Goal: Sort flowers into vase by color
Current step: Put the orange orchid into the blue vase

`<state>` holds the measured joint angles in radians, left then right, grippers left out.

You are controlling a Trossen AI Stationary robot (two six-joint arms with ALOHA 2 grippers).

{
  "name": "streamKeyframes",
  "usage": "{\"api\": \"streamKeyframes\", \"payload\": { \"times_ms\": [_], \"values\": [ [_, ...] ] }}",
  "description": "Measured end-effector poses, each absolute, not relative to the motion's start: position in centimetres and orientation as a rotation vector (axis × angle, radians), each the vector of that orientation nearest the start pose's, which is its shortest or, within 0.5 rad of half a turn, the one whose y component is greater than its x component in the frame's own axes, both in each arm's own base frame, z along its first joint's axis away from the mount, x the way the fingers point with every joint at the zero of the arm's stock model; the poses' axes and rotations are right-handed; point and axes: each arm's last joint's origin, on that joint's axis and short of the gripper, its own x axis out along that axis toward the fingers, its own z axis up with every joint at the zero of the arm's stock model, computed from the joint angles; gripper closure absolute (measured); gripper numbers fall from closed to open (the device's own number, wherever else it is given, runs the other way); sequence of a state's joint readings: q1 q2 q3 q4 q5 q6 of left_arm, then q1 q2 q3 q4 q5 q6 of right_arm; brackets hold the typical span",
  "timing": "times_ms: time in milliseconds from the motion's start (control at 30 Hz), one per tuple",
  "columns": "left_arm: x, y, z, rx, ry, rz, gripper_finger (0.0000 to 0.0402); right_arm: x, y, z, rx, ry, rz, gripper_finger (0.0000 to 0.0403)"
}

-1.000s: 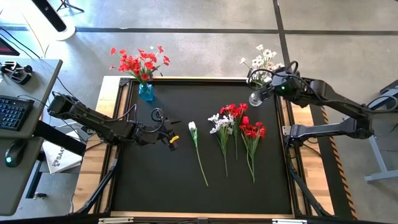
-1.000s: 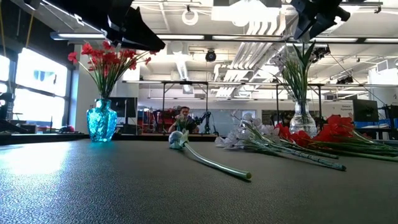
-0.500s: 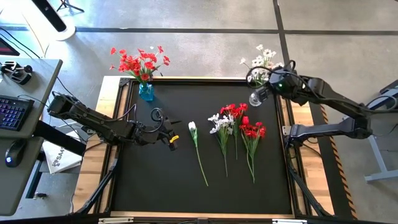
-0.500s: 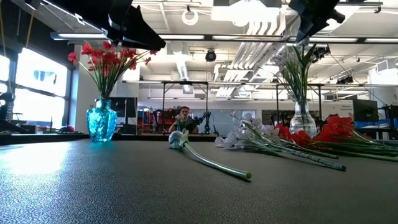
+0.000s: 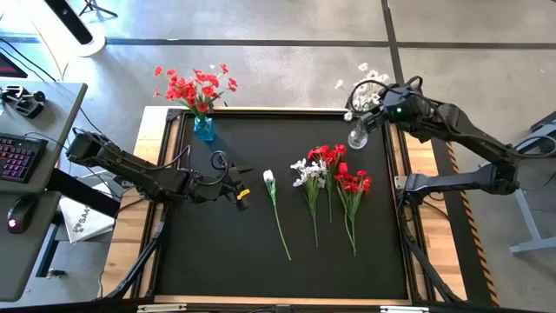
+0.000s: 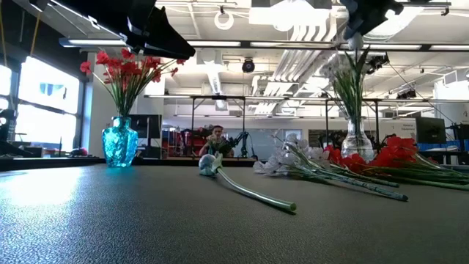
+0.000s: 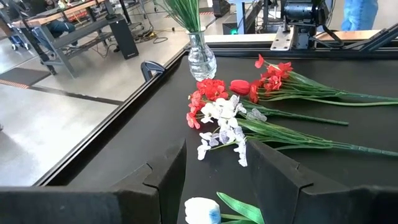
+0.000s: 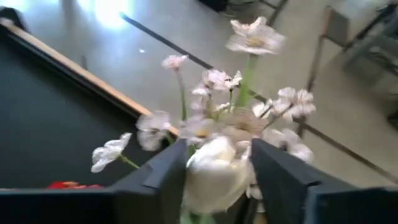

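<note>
A blue vase at the table's far left holds red flowers. A clear vase at the far right holds white flowers. One white flower lies flat at mid-table, beside a loose bunch of white and red flowers. My right gripper is open above the clear vase, with a white bloom between its fingers. My left gripper hovers open left of the single white flower, whose bloom shows just beyond its fingers. My right gripper points down over the clear vase's bunch, with a large white bloom filling the gap between its fingers. I cannot tell whether the fingers touch it. My left gripper touches nothing.
The black mat has a raised black rim. A desk with keyboard and mouse stands off the table's left side. Bare mat lies along the near edge and between the two vases.
My right gripper has risen and drawn back toward the table's far right corner, staying over the clear vase. The white blooms in that vase have shifted slightly. My left arm has kept still.
</note>
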<state>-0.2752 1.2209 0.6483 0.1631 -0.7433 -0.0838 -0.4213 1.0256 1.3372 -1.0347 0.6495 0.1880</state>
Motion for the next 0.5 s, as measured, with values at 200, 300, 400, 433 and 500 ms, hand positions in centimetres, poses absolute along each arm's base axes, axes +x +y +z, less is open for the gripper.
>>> {"api": "streamKeyframes", "payload": {
  "times_ms": [200,300,400,433,500],
  "values": [
    [24.6,-4.9,23.4,0.120,0.340,0.475,0.0245,13.8,-7.9,42.1,0.126,0.603,-1.012,0.0135],
    [24.6,-4.9,23.5,0.114,0.328,0.475,0.0245,13.4,-7.6,43.2,0.136,0.565,-0.992,0.0127],
    [24.6,-4.9,23.5,0.113,0.327,0.475,0.0245,13.3,-7.0,44.2,0.132,0.530,-0.955,0.0130],
    [24.6,-4.9,23.5,0.114,0.327,0.474,0.0245,13.4,-6.7,44.3,0.129,0.527,-0.929,0.0132],
    [24.6,-5.0,23.5,0.115,0.327,0.472,0.0245,13.9,-5.7,44.2,0.127,0.533,-0.839,0.0138]
  ]
}}
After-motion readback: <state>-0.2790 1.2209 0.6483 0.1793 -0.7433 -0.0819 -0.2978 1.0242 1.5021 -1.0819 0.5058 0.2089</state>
